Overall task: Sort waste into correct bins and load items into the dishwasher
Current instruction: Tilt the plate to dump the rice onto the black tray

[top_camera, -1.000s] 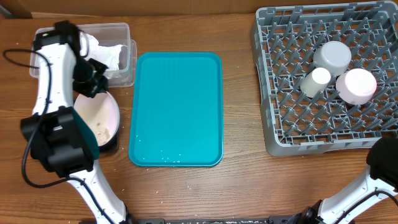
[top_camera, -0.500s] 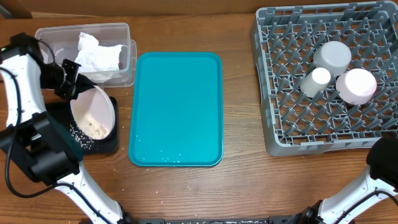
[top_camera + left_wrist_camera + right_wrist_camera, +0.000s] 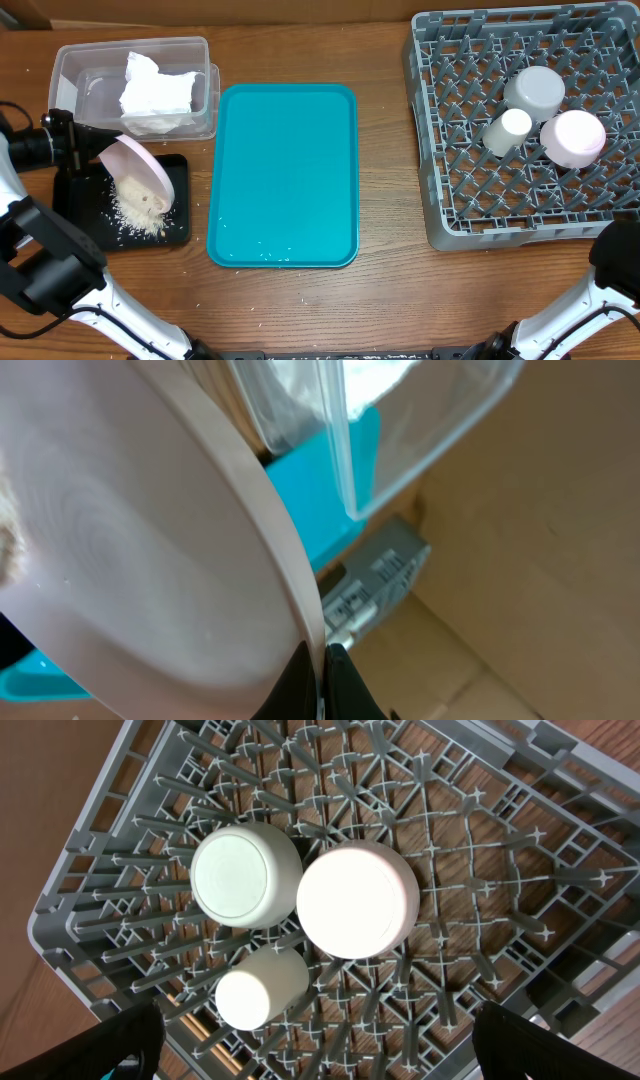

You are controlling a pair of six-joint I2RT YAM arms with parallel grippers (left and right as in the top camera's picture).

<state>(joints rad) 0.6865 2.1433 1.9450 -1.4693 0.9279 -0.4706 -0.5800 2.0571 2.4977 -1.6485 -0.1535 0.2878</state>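
Note:
My left gripper [image 3: 88, 148] is shut on the rim of a pink bowl [image 3: 140, 170] and holds it tipped steeply over the black bin [image 3: 75, 200]. Crumbly food waste [image 3: 135, 208] lies spilled in that bin below the bowl. In the left wrist view the bowl [image 3: 130, 550] fills the left half of the frame with its rim pinched between my fingers [image 3: 322, 680]. My right gripper [image 3: 320, 1060] is open and empty above the grey dishwasher rack [image 3: 470, 215], which holds a grey cup [image 3: 535, 92], a white cup [image 3: 508, 130] and a pink cup [image 3: 573, 137].
A clear plastic bin [image 3: 85, 55] with crumpled white paper [image 3: 155, 92] stands at the back left. A teal tray [image 3: 285, 175] lies in the middle with a few crumbs near its front edge. The right arm's base shows at the bottom right.
My left gripper has swung left and tilted the pink bowl from nearly level to steeply tipped. Some of the food has slid out of the bowl into the black bin.

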